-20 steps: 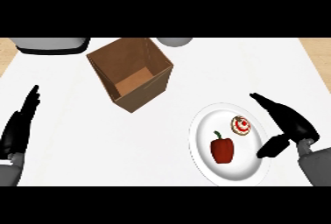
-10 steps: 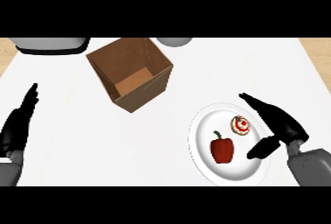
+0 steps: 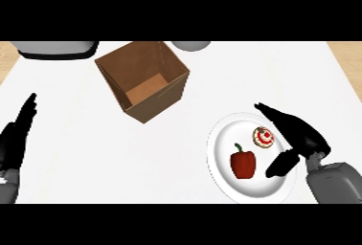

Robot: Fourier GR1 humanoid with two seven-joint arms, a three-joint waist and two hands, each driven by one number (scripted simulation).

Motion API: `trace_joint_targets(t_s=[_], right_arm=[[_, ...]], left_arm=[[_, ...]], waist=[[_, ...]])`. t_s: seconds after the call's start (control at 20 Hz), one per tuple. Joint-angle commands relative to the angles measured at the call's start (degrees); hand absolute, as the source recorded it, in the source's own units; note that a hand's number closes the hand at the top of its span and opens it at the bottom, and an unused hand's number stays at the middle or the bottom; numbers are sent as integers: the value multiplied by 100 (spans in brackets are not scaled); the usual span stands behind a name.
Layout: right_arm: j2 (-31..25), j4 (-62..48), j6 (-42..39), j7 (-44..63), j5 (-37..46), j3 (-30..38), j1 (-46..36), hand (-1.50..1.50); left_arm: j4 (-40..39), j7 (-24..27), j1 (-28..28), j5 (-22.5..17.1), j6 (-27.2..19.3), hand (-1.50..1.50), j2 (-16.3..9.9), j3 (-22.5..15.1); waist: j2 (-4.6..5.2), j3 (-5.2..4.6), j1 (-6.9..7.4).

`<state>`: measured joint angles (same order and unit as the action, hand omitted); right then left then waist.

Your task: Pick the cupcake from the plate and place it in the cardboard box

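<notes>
White counter: cupcake (image 3: pixel 264 138) on plate (image 3: pixel 225 178), inside open right robot hand (image 3: pixel 300 136).

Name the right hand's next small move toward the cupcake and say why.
Probably lower the right hand and curl it round the cupcake: the open hand already brackets it on the plate, fingers behind, thumb in front, nothing gripped.

Bright, even light on the white counter (image 3: pixel 106 158); no glare, shadows barely visible.

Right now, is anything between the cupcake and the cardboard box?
In the head view, only plate rim and bare counter lie between the cupcake and the cardboard box.
</notes>
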<state>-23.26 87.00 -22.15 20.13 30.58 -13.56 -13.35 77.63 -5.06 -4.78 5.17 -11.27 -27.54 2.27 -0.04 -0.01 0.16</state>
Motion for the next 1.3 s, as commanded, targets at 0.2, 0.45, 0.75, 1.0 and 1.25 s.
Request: trace_joint_targets(t_s=[0.2, 0.45, 0.75, 1.0, 1.25], right_arm=[[362, -144, -267, 369, 368, 146, 211, -150], [610, -969, 1037, -194, 1398, -155, -198, 150], [811, -1600, 1851, -368, 2041, -20, -543, 150], [984, -553, 1523, -54, 2301, -302, 76, 150], [1326, 34, 1572, 713, 2935, -621, 4, 150]], left_arm=[[-268, 301, -33, 293, 152, 0, 266, 221], [-304, 453, 103, 288, 109, 0, 374, 259], [-531, 320, -249, 432, 196, 0, 378, 358], [-34, 208, 129, 372, 443, 0, 351, 545], [287, -202, 86, 695, 269, 0, 552, 324]], waist=[[2, 1, -19], [10, 1, 6], [10, 1, -2], [-7, 1, -16], [-12, 1, -22]])
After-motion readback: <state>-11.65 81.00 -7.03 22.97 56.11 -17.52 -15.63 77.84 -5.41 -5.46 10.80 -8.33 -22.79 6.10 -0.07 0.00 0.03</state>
